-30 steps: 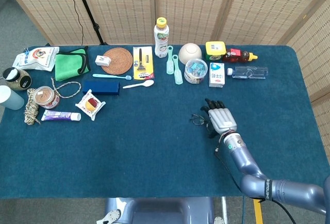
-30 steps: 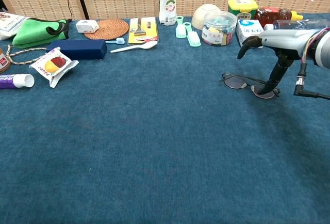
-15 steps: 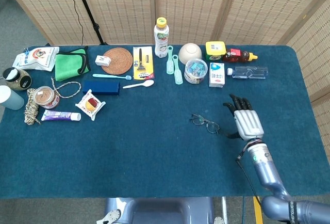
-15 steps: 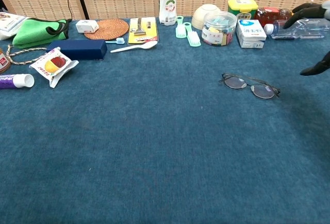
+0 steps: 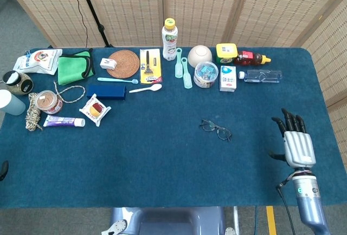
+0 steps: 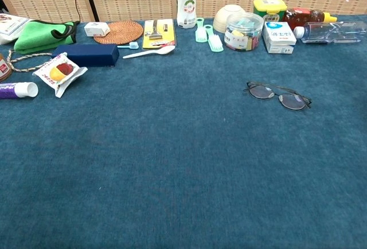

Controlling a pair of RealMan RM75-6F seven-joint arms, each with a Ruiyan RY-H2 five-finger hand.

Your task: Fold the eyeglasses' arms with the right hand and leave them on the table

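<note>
The dark-framed eyeglasses (image 5: 215, 129) lie flat on the blue tablecloth right of centre, seen closer as eyeglasses (image 6: 278, 95) in the chest view, with their arms folded in behind the lenses. My right hand (image 5: 295, 143) is open, fingers spread and pointing away from me, near the table's right front corner, well to the right of the glasses and apart from them. It does not show in the chest view. My left hand is outside both views but for a fingertip at the left edge of the head view.
Along the back stand a drink bottle (image 5: 169, 39), a bowl (image 5: 199, 54), a clear tub (image 5: 206, 74), a small white carton (image 5: 228, 78) and a lying plastic bottle (image 5: 262, 76). At the left are a navy case (image 5: 106, 91), a snack packet (image 5: 95, 109) and a tube (image 5: 64, 121).
My right hand has let go of the glasses and drawn back to the right and toward the front edge, leaving the chest view. The glasses stay where they were.
</note>
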